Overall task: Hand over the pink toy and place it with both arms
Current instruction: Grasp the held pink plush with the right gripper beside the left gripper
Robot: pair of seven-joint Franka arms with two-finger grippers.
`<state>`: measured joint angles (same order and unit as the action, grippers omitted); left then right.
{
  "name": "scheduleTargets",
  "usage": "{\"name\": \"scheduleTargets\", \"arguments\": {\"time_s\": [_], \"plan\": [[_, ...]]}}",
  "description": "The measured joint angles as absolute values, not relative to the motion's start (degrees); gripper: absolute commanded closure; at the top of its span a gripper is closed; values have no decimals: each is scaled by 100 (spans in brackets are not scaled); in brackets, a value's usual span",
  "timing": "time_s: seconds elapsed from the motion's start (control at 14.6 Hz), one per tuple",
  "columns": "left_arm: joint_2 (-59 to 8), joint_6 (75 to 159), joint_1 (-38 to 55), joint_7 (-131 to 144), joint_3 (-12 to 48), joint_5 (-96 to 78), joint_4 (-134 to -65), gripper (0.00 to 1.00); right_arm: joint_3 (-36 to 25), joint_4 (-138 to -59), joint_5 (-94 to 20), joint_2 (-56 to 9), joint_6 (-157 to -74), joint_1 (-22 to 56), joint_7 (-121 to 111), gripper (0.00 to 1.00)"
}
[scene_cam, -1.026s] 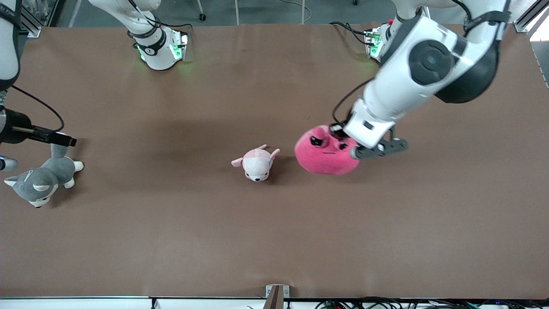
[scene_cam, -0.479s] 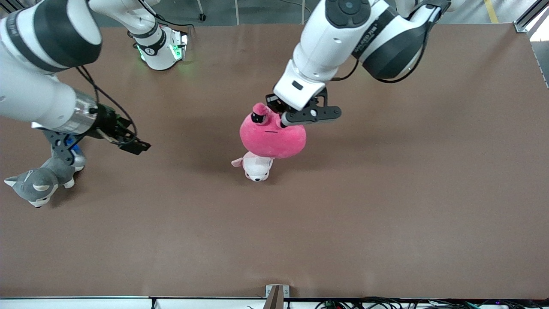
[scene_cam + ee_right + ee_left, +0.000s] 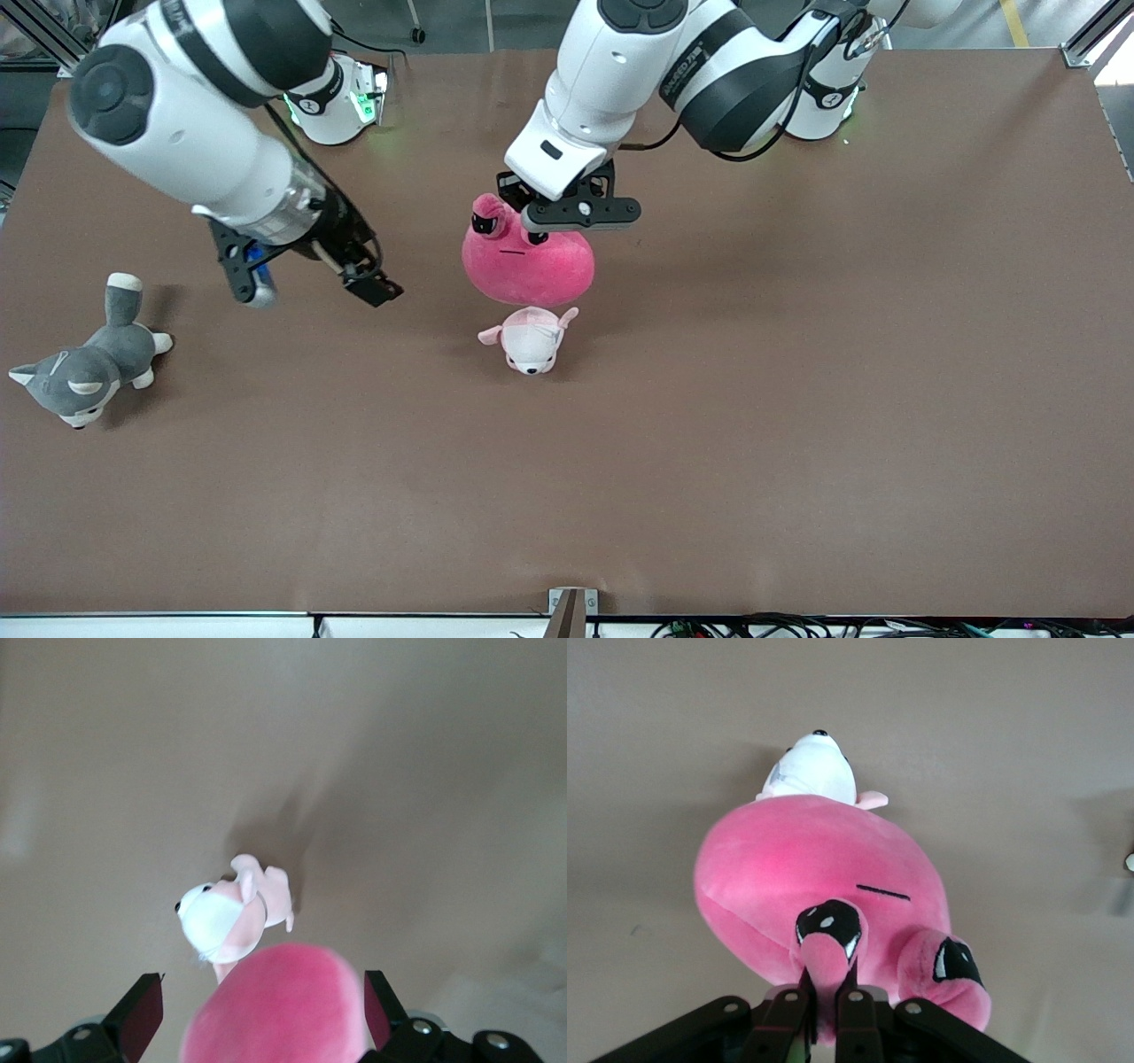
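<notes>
Dangling at upper centre, the round hot-pink plush toy (image 3: 529,262) hangs pinched in the left gripper (image 3: 539,215); the right gripper (image 3: 312,285) hovers mid-left, jaws spread.

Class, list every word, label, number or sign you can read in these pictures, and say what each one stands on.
Black lettering runs along the left arm's white link: too blurred to read.
Round marks on the two arm bases: too small to read.
The pink toy, the puppy and the husky show no text.
</notes>
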<state>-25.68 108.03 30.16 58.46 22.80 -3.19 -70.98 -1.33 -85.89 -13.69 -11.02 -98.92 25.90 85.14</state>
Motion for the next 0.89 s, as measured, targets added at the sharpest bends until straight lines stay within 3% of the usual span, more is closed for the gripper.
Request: {"name": "scheduleTargets", "arguments": {"time_s": [0.89], "plan": [[-2568, 10879, 3018, 5900, 2271, -319, -7061, 100, -144, -8796, -1369, -1279, -10318, 3557, 9530, 0]]}}
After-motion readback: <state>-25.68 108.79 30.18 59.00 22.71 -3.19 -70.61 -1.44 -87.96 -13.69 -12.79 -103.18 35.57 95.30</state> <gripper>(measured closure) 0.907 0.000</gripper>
